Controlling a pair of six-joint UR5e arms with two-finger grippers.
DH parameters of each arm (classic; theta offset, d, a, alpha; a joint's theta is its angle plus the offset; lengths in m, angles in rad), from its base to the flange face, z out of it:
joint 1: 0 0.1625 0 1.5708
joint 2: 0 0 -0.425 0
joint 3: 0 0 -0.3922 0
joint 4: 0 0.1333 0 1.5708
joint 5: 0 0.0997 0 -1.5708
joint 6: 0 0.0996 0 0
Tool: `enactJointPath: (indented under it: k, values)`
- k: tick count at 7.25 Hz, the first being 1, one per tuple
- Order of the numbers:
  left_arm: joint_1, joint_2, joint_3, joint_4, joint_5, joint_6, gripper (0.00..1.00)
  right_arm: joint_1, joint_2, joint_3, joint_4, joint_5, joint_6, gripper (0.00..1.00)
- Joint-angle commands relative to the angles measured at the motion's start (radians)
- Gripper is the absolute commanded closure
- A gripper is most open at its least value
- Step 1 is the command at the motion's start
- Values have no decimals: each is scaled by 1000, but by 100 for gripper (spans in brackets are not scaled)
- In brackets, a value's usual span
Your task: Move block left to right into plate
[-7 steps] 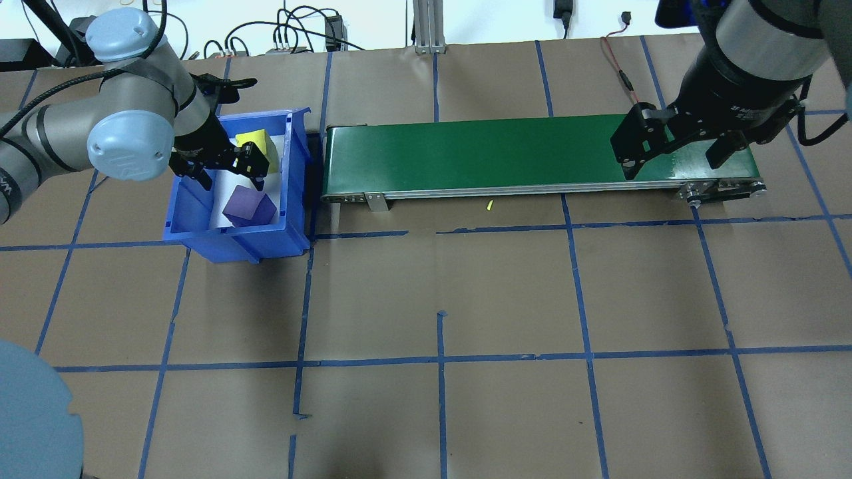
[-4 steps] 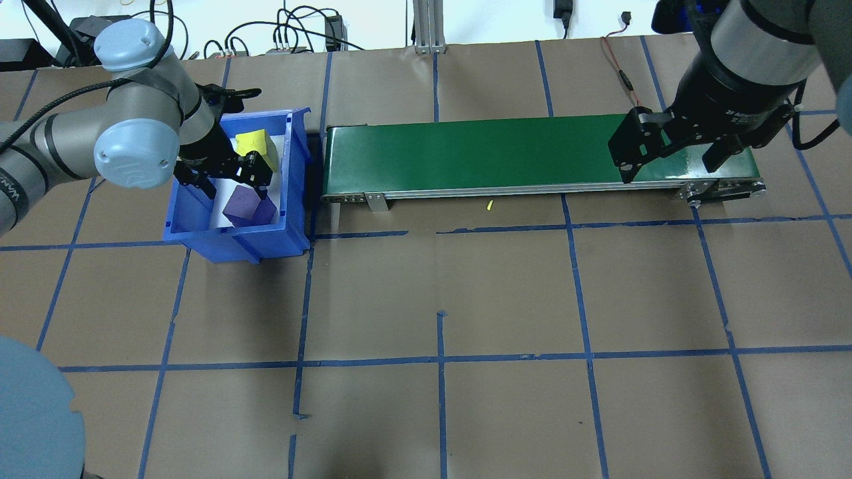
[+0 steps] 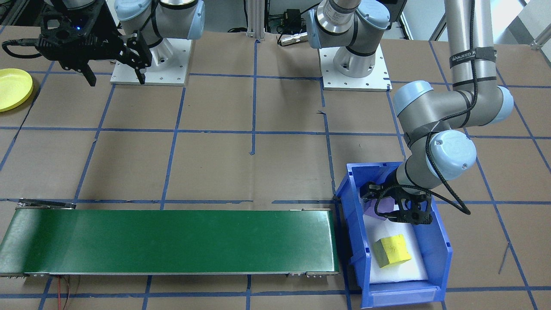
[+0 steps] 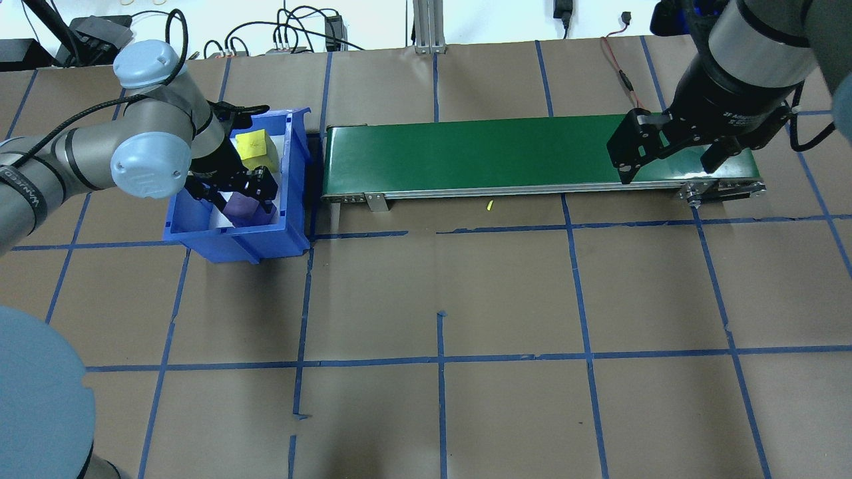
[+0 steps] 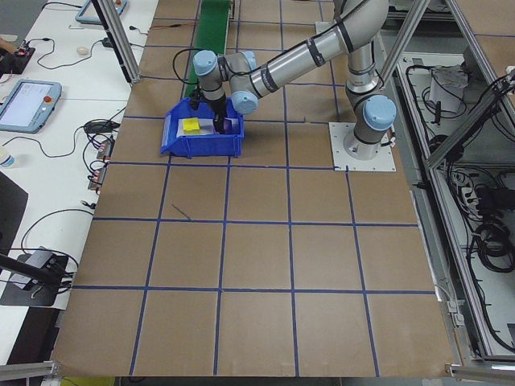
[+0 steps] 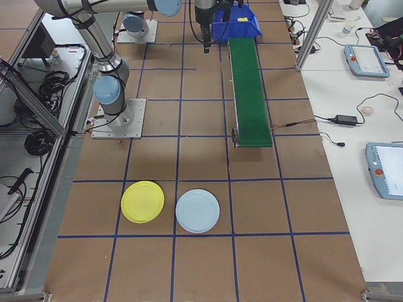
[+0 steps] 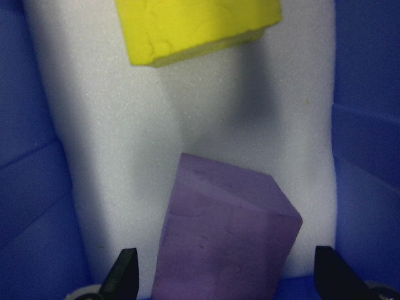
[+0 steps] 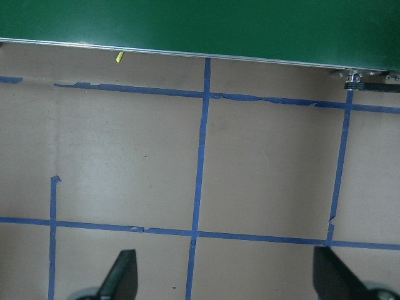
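Observation:
A purple block (image 7: 225, 240) lies on white foam in the blue bin (image 4: 233, 243), at the end nearer the robot. My left gripper (image 4: 234, 193) is open and low in the bin. One of its fingertips (image 7: 125, 275) stands on each side of the purple block (image 4: 241, 207), and I cannot tell whether they touch it. A yellow block (image 4: 253, 145) sits at the bin's far end. My right gripper (image 4: 669, 159) hangs open and empty above the bare table, on the robot's side of the conveyor. The yellow plate (image 6: 142, 201) lies on the table on the robot's right, also seen as the yellow plate (image 3: 13, 88).
A long green conveyor (image 4: 479, 153) runs from beside the bin toward the right arm. A light blue plate (image 6: 198, 211) lies next to the yellow one. Cables run along the table's far edge. Blue tape lines grid the brown table.
My left gripper has moved almost straight down, and now straddles the purple block. The right gripper has barely shifted.

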Motion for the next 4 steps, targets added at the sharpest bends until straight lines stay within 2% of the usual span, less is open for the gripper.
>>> enactJointPath:
  k: [1, 3, 4]
  values:
    - [-1, -15, 2, 9, -4, 3, 73, 2, 0, 0, 0, 2, 3, 0]
    - [-1, -3, 81, -1, 1, -4, 75, -1, 0, 2, 1, 0, 1, 0]
    - [-4, 24, 142, -58, 5, -7, 74, -1, 0, 0, 0, 0, 1, 0]
